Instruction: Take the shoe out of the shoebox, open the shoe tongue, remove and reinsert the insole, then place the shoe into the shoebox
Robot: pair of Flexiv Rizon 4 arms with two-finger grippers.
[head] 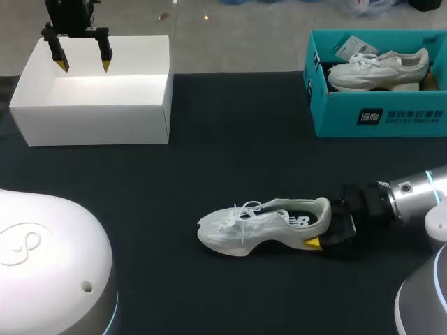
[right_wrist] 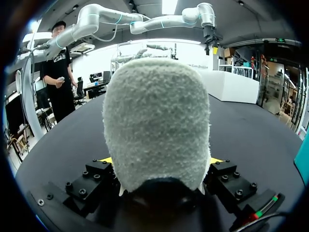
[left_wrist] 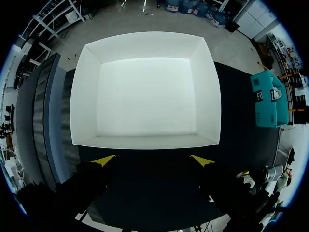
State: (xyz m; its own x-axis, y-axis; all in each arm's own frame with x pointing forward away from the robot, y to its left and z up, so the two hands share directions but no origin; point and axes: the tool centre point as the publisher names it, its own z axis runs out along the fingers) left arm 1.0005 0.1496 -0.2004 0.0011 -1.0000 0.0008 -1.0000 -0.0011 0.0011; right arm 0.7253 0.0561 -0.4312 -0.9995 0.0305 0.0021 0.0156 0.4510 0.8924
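Observation:
A white sneaker (head: 258, 227) stands upright on the dark table, toe toward my left side. Its fuzzy heel (right_wrist: 157, 121) sits between the fingers of my right gripper (head: 327, 223), whose yellow tips press it from both sides, so the gripper (right_wrist: 159, 162) is shut on it. An empty white box (head: 98, 112) stands at the far left. Above its near edge hangs my left gripper (head: 82, 65), open and holding nothing. In the left wrist view the gripper (left_wrist: 152, 160) looks straight down at the box's bare floor (left_wrist: 145, 87).
A teal shoebox (head: 377, 115) at the far right holds a second white sneaker (head: 380, 68) and some paper. The rounded white arm bases fill the near left corner (head: 49, 265) and near right corner (head: 426, 300). Dark tabletop lies between the boxes and the sneaker.

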